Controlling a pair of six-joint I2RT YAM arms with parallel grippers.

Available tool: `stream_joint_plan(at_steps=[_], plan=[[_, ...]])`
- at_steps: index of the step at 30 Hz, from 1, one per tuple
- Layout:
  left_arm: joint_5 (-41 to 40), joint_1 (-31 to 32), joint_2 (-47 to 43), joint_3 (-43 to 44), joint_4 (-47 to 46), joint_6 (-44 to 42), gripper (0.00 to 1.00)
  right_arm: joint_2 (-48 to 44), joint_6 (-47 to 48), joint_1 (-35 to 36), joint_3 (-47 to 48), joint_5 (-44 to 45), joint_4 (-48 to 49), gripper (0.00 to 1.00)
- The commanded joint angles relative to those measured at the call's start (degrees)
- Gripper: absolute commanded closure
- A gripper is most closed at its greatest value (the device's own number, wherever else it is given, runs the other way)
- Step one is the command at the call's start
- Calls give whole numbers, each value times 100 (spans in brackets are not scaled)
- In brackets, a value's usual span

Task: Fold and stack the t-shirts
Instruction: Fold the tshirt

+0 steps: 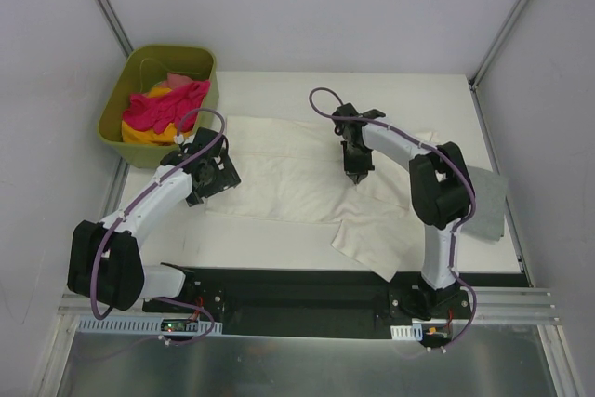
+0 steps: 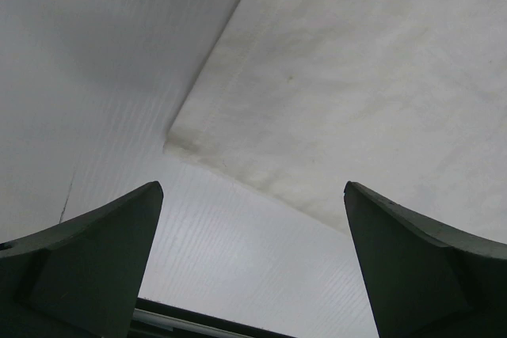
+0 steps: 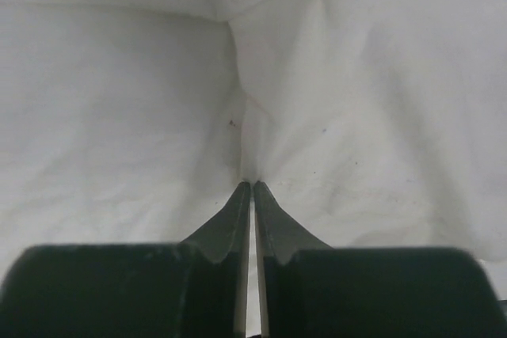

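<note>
Bright, even light; soft wrist-view blur.

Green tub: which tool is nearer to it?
Left. The left tool hovers open just beside the near corner of the green tub; the right tool pinches the white shirt far to its right.

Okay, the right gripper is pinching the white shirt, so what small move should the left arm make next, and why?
Probably lower the left gripper onto the edge of the cream-white shirt and close. Its jaws stand open facing the shirt corner, holding nothing, while the right gripper is shut on a pinch of that cloth. A fold likely needs both holds.
</note>
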State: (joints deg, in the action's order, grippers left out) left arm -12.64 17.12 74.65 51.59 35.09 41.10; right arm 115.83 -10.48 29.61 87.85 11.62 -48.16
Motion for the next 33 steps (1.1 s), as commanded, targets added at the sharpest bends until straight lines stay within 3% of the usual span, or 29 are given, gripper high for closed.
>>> stream_joint_plan(at_steps=[1,7,10,12,13,14,16,18,21,28,33], plan=[[-177,-78,-127,-62,165,-41,1,-605,-235,1,-14,-606,-361,94],[-107,-78,-65,-35,165,-41,1,-536,-341,28,39,-933,-360,91],[-89,-78,-65,-27,173,-41,1,-351,-411,28,170,-1012,-457,86],[-98,-78,-82,-35,182,-41,1,-272,-420,28,206,-1109,-422,77],[-98,-78,-91,-44,208,-50,1,-263,-411,19,215,-1109,-431,71],[-98,-78,-100,-44,226,-50,1,-298,-385,19,206,-1109,-422,54],[-107,-78,-135,-79,279,-41,1,-420,-228,28,75,-1048,-379,35],[-142,-78,-179,-123,314,-15,1,-780,-25,36,-127,-995,-160,29],[-159,-87,-275,-272,393,73,1,-1456,362,71,-689,-1038,192,1],[-124,-201,-793,-1009,490,539,1,-2898,600,133,-2113,-907,570,3],[-388,-376,-970,-1213,464,1030,3,-3664,862,238,-2860,-1468,913,3]])
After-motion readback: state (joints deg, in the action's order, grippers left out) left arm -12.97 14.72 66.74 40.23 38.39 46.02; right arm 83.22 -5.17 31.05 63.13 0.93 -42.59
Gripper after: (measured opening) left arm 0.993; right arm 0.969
